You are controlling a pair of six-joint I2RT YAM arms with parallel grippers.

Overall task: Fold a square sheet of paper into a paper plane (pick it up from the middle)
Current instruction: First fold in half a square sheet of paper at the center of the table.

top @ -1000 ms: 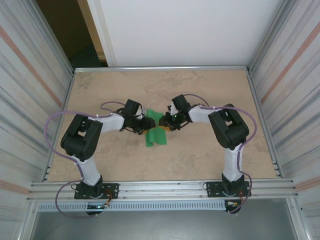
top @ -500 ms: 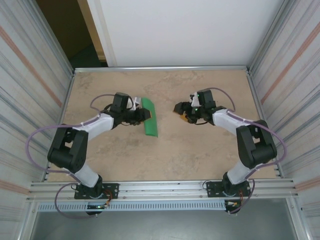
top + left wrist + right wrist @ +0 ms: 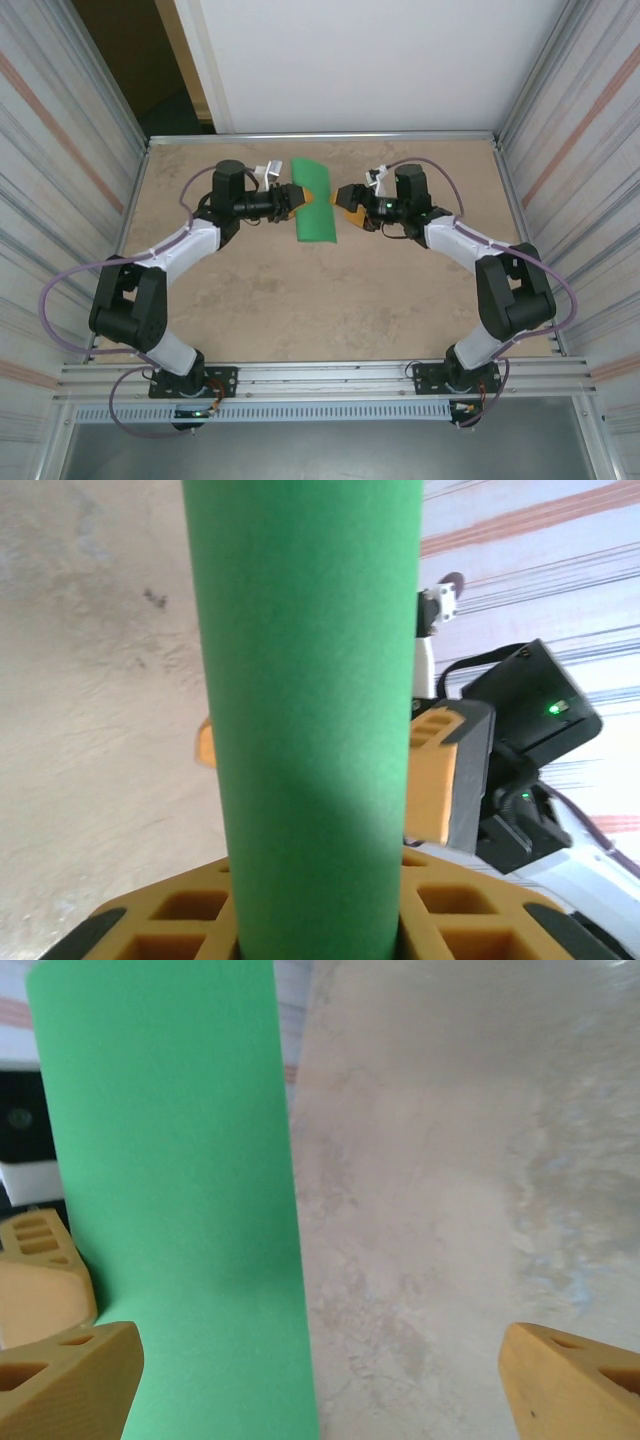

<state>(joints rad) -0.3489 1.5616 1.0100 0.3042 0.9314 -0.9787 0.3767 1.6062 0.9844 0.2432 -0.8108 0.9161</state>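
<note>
The green paper (image 3: 313, 203) is a long, narrow folded strip over the far half of the bench (image 3: 400, 300). It sits about midway between the left and right edges, with its far end close to the far edge. It runs roughly from far to near, with the near end leaning slightly toward the right.

The left gripper (image 3: 291, 200) reaches in level from the left and is clamped narrowly on the strip's left side. In the left wrist view the paper (image 3: 310, 710) rises straight up from between the orange fingers (image 3: 470, 935). Whether the strip's near end touches the bench cannot be told.

The right gripper (image 3: 344, 197) faces it from the right, just beside the strip's right edge, and holds nothing. Its fingers (image 3: 65, 1380) stand wide apart in its own wrist view. The paper (image 3: 170, 1210) passes close by the left one, and contact cannot be told.

Bench surface stretches from the paper toward the near edge and out to both side edges, with both arms angling across it.
</note>
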